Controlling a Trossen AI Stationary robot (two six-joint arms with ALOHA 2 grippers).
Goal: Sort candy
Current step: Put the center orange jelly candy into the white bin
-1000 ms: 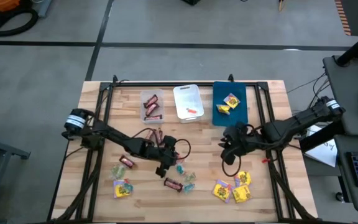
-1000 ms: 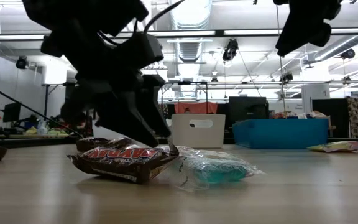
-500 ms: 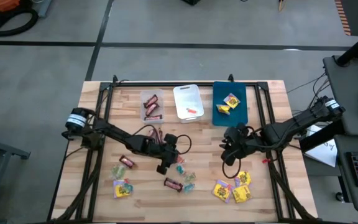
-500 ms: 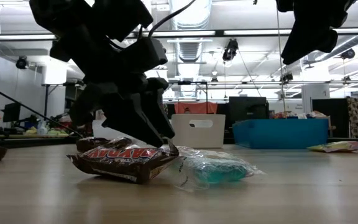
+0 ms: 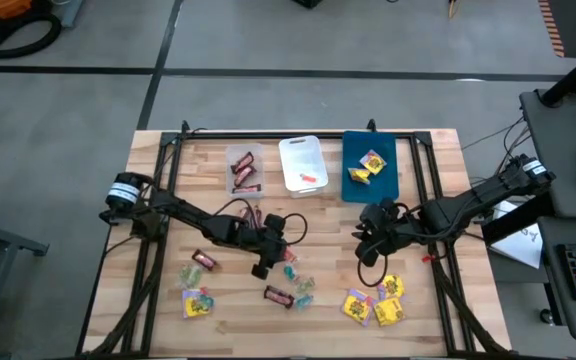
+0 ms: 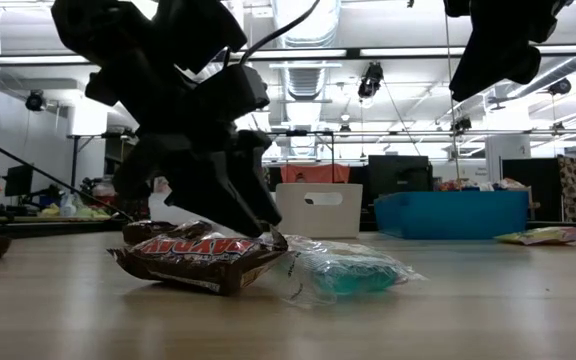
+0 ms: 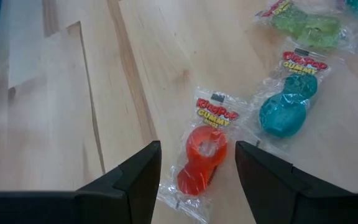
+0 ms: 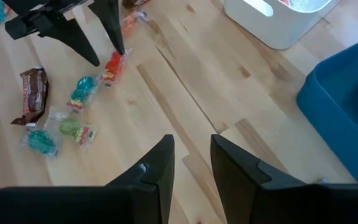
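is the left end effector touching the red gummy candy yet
Apart. The left wrist view shows the left end effector open, its fingers on either side of the red gummy candy, with bare wood between each and the wrapper.

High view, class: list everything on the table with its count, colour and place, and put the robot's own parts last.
Clear tray: one, back left of the tray row, holding dark red-brown mini bars.
White tray: one, back centre, a red piece inside.
Blue tray: one, back right, yellow packets inside.
Mini bars: about four loose, red-brown, front left, front centre and about two by the left arm.
Gummy ring packets: several, red, teal and green, front centre; the red one lies just ahead of the left jaws.
Yellow packets: one front left, a cluster front right.
Left gripper: one, dark, jaws open, low over the centre candy.
Right gripper: one, dark, jaws open, right of centre, empty.
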